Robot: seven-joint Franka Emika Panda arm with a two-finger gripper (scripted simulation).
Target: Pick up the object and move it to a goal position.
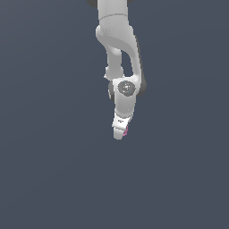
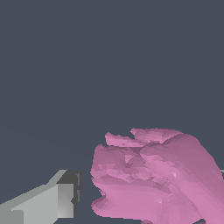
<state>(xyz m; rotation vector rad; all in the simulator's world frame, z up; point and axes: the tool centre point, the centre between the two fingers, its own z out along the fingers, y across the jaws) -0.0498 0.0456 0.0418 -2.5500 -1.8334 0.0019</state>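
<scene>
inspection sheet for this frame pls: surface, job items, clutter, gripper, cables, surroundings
Surface: plain dark grey-blue, no markings seen.
Job's things: pink clump sits at the gripper tip; only a pink sliver shows in the exterior view. No goal marker seen.
Clutter: nothing seen.
Gripper: white, pointing down; one finger shows beside the clump with a gap between them; open or shut cannot be told.
Cables: nothing seen.
Surroundings: uniform background, nothing seen.

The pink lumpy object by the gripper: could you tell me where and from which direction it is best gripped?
Grip the pink lumpy object across its broad bumpy middle, coming from above as the gripper does now. It is a compact clump with no stem or handle, so the bulk is probably the only firm hold. One finger shows beside it with a gap between; whether the jaws have closed cannot be told.
</scene>
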